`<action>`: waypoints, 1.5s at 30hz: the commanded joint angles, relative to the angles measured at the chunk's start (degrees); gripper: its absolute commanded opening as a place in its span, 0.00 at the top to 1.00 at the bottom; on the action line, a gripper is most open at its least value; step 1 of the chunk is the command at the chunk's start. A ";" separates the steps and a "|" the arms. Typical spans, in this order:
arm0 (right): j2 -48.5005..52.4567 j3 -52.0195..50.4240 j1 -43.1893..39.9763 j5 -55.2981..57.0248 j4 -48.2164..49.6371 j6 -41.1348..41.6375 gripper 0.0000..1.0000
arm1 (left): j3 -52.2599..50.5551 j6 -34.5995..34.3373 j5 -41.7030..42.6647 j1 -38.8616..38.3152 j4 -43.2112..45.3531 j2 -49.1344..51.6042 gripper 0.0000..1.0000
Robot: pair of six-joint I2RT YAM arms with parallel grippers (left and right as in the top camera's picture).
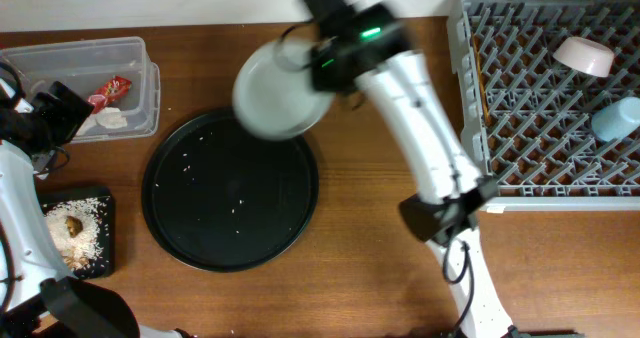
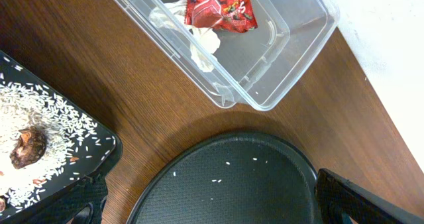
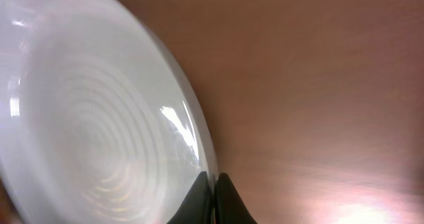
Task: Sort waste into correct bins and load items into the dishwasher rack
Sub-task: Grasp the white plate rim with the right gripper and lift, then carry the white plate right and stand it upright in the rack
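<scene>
Small white bowl (image 1: 584,55) and light blue cup (image 1: 617,118) sit in the grey lattice rack (image 1: 540,128) at right, while the right hand (image 3: 213,196) pinches the white round plate (image 1: 275,90) at the far middle of the table, not yet racked, and the left hand (image 2: 213,209) gapes empty.

Right claw (image 3: 213,184) is pinched tight at the end of its outstretched arm; left claw (image 2: 212,201) gapes wide.

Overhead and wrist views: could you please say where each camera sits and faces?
Overhead: above the table, facing straight down on rack, round tray, tub; left arm, right arm show.
Left wrist: on left arm, facing down at tub and rice tray; own fingertips show.
Right wrist: on right arm, facing along its shut pincer at the plate.
Overhead and left wrist share the red wrapper.
</scene>
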 commanded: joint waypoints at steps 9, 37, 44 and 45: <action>-1.99 6.86 -27.36 30.03 -1.03 -6.99 0.96 | 0.07 -0.50 0.15 0.11 0.07 0.04 0.01; 7.04 -4.52 -43.85 14.75 21.81 -29.55 0.96 | 0.07 -0.50 0.15 0.11 0.04 0.04 0.01; 6.34 -4.48 -44.26 20.96 22.36 -29.22 0.95 | 0.07 -0.50 0.15 0.11 0.04 0.04 0.01; 5.92 -4.48 -44.33 21.46 22.56 -29.07 0.96 | 0.07 -0.52 0.15 0.11 0.04 0.04 0.01</action>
